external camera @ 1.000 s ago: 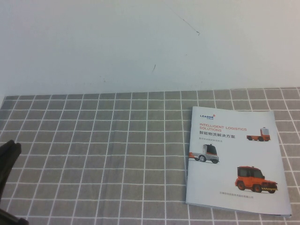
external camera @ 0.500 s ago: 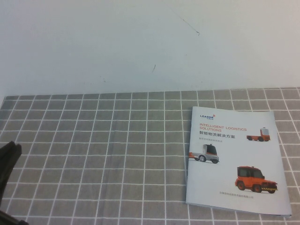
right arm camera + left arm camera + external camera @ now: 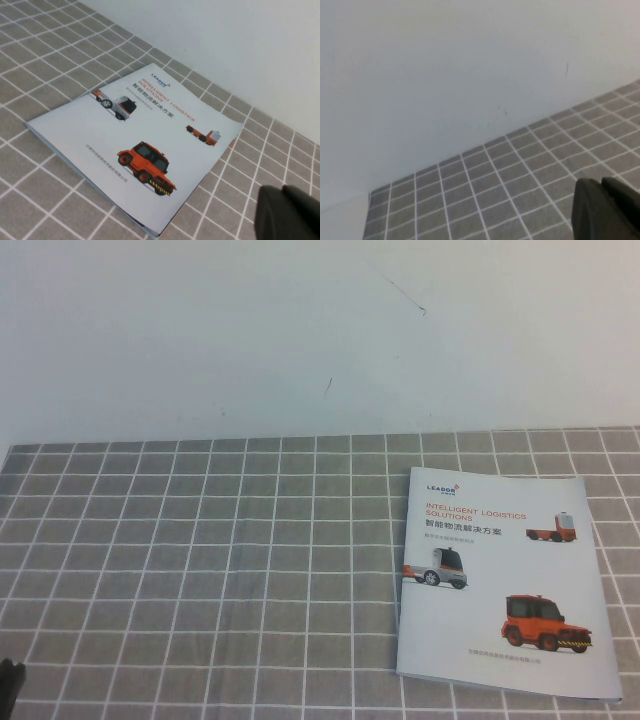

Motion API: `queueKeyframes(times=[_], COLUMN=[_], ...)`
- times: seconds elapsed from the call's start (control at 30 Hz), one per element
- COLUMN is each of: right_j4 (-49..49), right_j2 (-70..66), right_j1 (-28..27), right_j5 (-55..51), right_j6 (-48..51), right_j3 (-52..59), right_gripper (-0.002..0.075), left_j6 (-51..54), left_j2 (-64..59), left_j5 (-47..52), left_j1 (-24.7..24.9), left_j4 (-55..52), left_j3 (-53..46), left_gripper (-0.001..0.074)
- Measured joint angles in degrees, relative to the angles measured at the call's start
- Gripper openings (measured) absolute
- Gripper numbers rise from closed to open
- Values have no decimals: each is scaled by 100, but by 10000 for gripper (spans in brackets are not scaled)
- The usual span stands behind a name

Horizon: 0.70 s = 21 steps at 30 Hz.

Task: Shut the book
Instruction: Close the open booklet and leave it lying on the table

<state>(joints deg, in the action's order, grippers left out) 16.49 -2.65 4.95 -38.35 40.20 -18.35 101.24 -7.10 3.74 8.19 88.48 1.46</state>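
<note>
At the far left, the left gripper [image 3: 8, 681] showed only as a dark sliver at the near corner of the high view, low over the checked cloth [image 3: 200, 570] and well apart from the book. Whether it was open or closed could not be told, and nothing appeared in its hold.

Toward the right, the book [image 3: 505, 585] lay flat on the cloth with its front cover up, printed title and three vehicle pictures facing the camera, and no pages spread. Judged from that, the closing looked done. What seemed left was for the arms to pull clear.

The right gripper [image 3: 292, 214] did not appear in the high view at all. Only its own wrist view caught it, as a dark mass hanging near the book's corner but not touching it. Its opening could not be told either, and it seemed to grip nothing.

That right wrist view also showed the stacked page edges lying tight under the cover, which the high view barely gave. The left wrist view showed no book, just cloth, the pale wall [image 3: 445, 75] and a dark part of the left gripper.
</note>
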Motion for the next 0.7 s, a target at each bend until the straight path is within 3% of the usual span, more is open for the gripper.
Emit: queueKeyframes(times=[0.1,0.17,0.23,0.4,0.5,0.7], right_j4=[0,0,0,0,0,0], right_j2=[0,0,0,0,0,0], right_j1=[0,0,0,0,0,0], right_j5=[0,0,0,0,0,0], right_j6=[0,0,0,0,0,0], right_j3=[0,0,0,0,0,0], right_gripper=[-3,-3,-3,-3,-3,-3], left_j6=[-194,-857,-2144,-6710,-8322,-9213], left_j2=[57,57,57,57,57,108], left_j5=[-224,-251,-229,44,389,411], left_j1=[0,0,0,10,10,10], left_j4=[-205,-1049,-2326,-6052,-7409,-8037], left_j3=[-245,-269,-269,-269,-269,-269], left_gripper=[-4,-4,-4,-4,-4,-3])
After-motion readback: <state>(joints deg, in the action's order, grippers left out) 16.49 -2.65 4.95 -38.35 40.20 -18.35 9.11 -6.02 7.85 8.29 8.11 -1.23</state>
